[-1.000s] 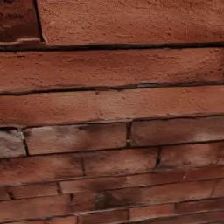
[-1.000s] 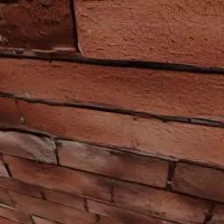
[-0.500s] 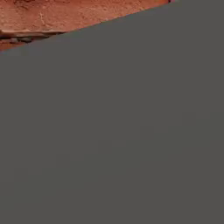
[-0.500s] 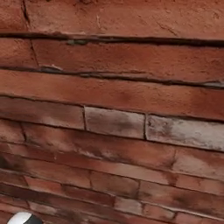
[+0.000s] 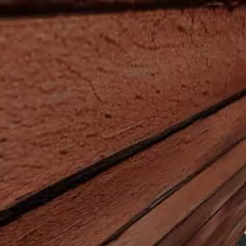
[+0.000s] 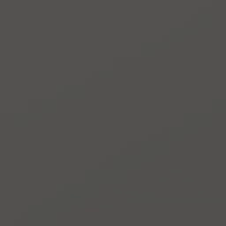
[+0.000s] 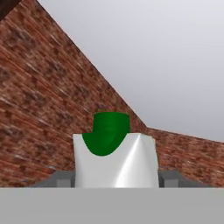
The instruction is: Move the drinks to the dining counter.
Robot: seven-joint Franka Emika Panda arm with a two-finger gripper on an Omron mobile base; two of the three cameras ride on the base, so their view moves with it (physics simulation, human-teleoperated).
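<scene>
One of the drinks, a short green-and-white carton, stands upright between my grey fingers in the hand view. My gripper is shut on it, one finger pressing each white side. The green top of the carton faces the camera. Behind the carton a brick wall meets a pale surface. The dining counter is out of view.
A red brick wall stands very close in front of the left base camera, its dark mortar lines running slantwise. A flat grey surface covers the right base view. In the hand view the brick wall meets a plain pale surface.
Both base views have shifted as a whole, so the cameras have moved: the left one went from bricks to grey and back to closer bricks, the right one from bricks to flat grey.
</scene>
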